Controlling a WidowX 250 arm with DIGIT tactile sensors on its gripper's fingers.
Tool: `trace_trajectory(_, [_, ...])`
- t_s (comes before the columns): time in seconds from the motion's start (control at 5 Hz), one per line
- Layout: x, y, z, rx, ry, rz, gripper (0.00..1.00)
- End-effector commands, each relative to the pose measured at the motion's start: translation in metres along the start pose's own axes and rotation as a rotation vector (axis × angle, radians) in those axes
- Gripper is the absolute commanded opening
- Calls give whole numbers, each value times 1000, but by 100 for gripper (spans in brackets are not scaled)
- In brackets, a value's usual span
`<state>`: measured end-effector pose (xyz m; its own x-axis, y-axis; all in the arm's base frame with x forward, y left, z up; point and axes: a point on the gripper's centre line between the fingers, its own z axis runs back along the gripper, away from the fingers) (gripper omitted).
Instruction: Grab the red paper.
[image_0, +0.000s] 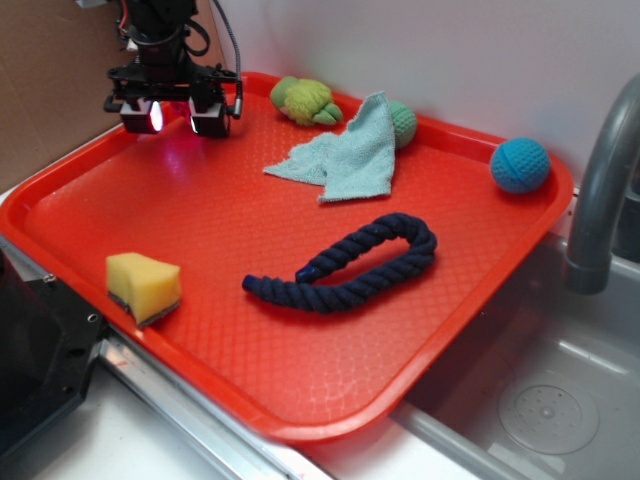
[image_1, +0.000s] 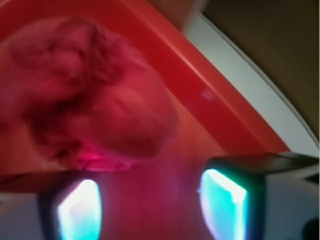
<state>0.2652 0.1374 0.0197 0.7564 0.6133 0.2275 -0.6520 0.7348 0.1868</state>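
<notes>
The red paper (image_1: 85, 90) fills the upper left of the wrist view as a dark-red, wrinkly wad lying on the orange-red tray (image_1: 200, 85). My gripper (image_1: 150, 185) is open, and only bare tray floor shows between its two glowing pads (image_1: 222, 202). The wad lies just beyond the fingertips, nearer the left one, and is not between them. In the exterior view the gripper (image_0: 174, 122) hangs low over the tray's back left corner and hides the paper.
On the tray (image_0: 300, 425) lie a yellow sponge (image_0: 143, 286), a dark blue rope (image_0: 350, 265), a light blue cloth (image_0: 350, 160), a green toy (image_0: 305, 100) and a blue ball (image_0: 520, 165). A grey faucet (image_0: 600, 190) and sink (image_0: 540, 400) stand at the right.
</notes>
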Motion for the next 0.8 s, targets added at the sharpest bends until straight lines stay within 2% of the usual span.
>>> trace_trajectory(0.0, [-4,2,1,49,-1,-20,0])
trace_trajectory(0.4, [-6,2,3,56,-1,-24,0])
trace_trajectory(0.6, [-5,4,16,31,-20,-42,0])
